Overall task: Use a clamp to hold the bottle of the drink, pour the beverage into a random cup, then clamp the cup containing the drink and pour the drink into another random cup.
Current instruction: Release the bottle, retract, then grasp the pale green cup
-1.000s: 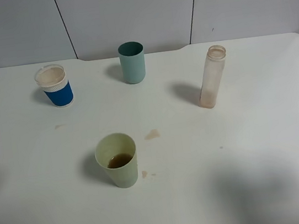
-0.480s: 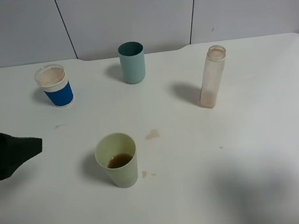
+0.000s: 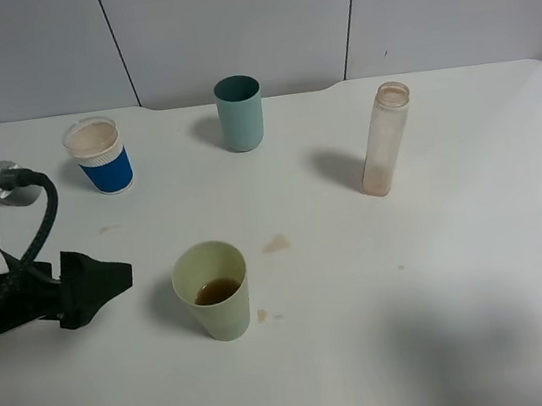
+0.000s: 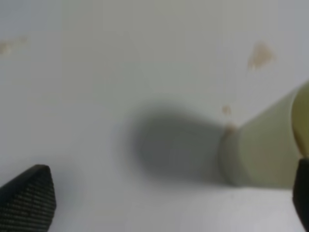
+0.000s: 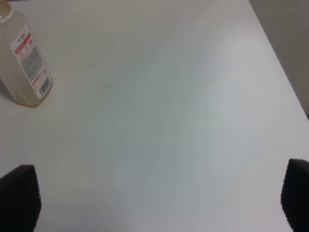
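Exterior high shows wide-spread left fingers (image 3: 101, 284) near the yellow-green cup (image 3: 215, 307) of brown beverage (image 3: 217, 290), while in the right wrist view parted right fingers (image 5: 19, 198) seem well apart from the bottle (image 5: 24, 63)

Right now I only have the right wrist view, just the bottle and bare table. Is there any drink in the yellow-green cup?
Observer: Yes, brown drink sits in the bottom of the yellow-green cup.
Operator: Is the left tool holding it?
Observer: No, the left tool is open, beside the cup and apart from it.
Operator: Where's the blue-sleeved cup?
Observer: Upright at the back left of the table.
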Action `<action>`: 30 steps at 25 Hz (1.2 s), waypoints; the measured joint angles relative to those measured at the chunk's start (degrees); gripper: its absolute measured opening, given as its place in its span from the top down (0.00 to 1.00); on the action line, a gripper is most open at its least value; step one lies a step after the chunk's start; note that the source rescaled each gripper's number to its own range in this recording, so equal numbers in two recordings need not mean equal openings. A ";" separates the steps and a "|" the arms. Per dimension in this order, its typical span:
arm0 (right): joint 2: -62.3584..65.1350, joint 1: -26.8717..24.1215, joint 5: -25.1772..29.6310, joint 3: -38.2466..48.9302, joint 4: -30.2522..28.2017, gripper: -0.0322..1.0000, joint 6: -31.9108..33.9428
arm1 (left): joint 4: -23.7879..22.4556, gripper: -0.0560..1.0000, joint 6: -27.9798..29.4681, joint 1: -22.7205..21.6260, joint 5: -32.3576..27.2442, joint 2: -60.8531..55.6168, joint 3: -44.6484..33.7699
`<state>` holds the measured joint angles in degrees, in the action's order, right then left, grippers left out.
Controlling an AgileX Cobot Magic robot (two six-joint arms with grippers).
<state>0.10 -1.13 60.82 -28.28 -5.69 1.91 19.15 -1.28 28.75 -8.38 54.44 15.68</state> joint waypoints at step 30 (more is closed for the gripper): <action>0.00 0.00 0.00 0.00 0.00 0.00 0.00 | -6.76 0.00 4.54 0.42 -0.48 -2.73 -8.84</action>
<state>0.10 -1.13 60.82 -28.28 -5.69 1.91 12.39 3.26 29.17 -8.86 51.71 6.83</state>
